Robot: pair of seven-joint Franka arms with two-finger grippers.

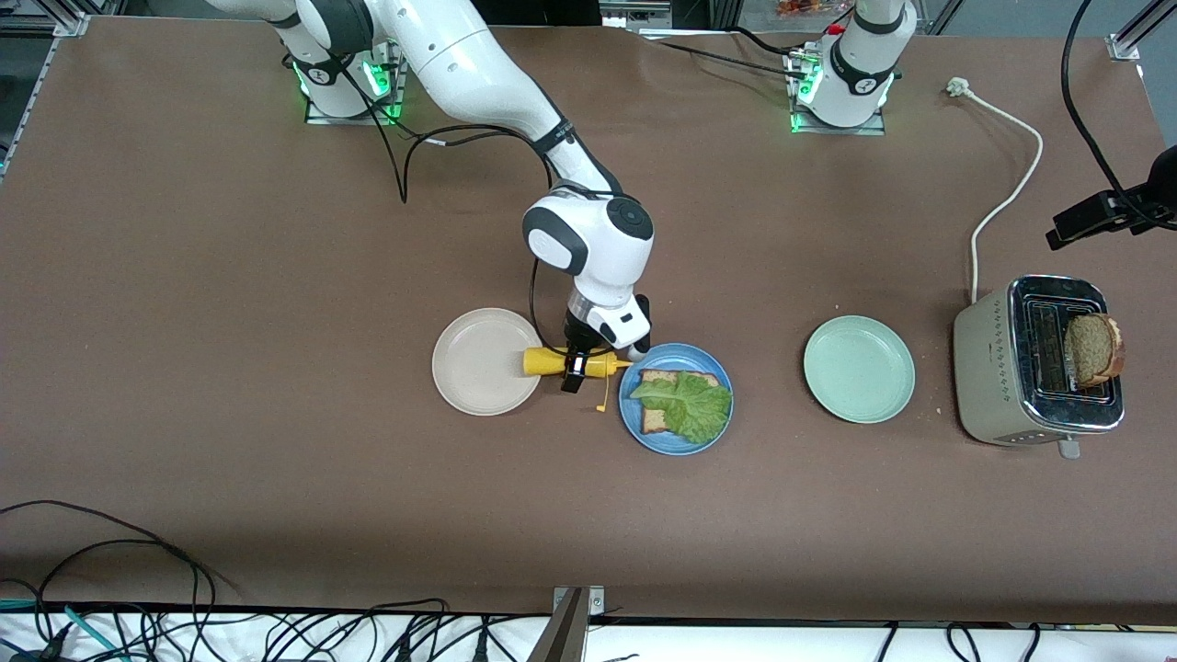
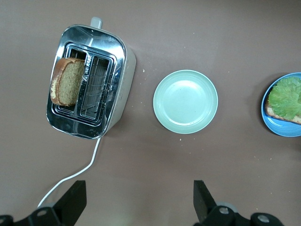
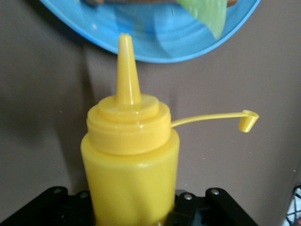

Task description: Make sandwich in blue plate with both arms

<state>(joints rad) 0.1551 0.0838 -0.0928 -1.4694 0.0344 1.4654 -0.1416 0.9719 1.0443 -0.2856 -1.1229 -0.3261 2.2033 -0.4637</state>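
Note:
The blue plate [image 1: 676, 444] carries one bread slice [image 1: 654, 421] with a ruffled lettuce leaf [image 1: 691, 405] on top. A second bread slice [image 1: 1092, 348] stands in the toaster [image 1: 1011, 377] at the left arm's end of the table. My right gripper [image 1: 577, 369] is shut on a yellow squeeze bottle [image 1: 552, 361] held on its side, nozzle [image 3: 127, 66] aimed at the blue plate's rim [image 3: 141, 44], cap [image 3: 248, 121] dangling open. The left gripper [image 2: 137, 202] hangs open and empty high over bare table, between the toaster [image 2: 89, 80] and the mint-green plate [image 2: 186, 101].
A cream-white plate [image 1: 478, 363] lies beside the bottle toward the right arm's end. The mint-green plate [image 1: 859, 369] sits between blue plate and toaster. The toaster's white cord [image 1: 1007, 198] runs toward the bases. Cables trail along the table edge nearest the front camera.

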